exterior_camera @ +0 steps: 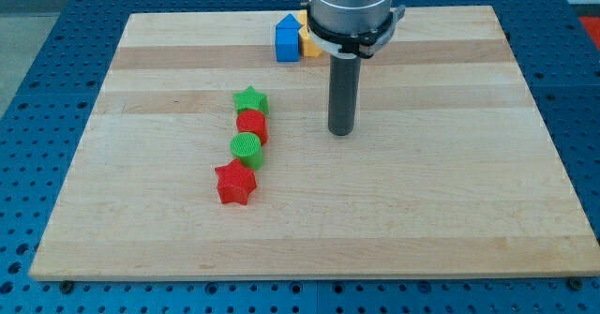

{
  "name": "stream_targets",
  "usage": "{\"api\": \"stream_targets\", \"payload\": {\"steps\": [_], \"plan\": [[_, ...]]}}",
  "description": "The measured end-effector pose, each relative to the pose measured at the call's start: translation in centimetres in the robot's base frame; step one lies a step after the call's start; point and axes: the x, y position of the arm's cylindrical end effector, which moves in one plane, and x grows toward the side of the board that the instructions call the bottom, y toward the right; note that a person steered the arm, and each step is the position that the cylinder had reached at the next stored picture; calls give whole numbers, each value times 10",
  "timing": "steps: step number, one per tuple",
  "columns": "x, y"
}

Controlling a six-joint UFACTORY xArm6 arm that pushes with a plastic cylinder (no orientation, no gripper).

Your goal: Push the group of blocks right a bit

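A line of blocks runs down the board left of centre: a green star (250, 99) on top, a red cylinder-like block (252, 125) below it, a green cylinder (246, 149), then a red star (235, 183) lowest. They touch one another. My tip (341, 131) rests on the board to the right of the red cylinder-like block, about a block's width or more apart from the line. It touches none of them.
A blue block (287, 39) and a yellow block (307, 40) sit together near the board's top edge, partly behind the arm (354, 5). The wooden board (422, 201) lies on a blue perforated table.
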Motion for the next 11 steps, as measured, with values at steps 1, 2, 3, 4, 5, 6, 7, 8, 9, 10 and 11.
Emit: {"api": "stream_targets", "payload": {"steps": [1,2,3,4,5,6,7,8,9,10,11], "plan": [[0,-11],[-5,-28],[-33,-49],[-71,-62],[-72,-71],[-77,-91],[-104,-113],[-117,-130],[-147,-143],[-170,-119],[-172,-76]]}}
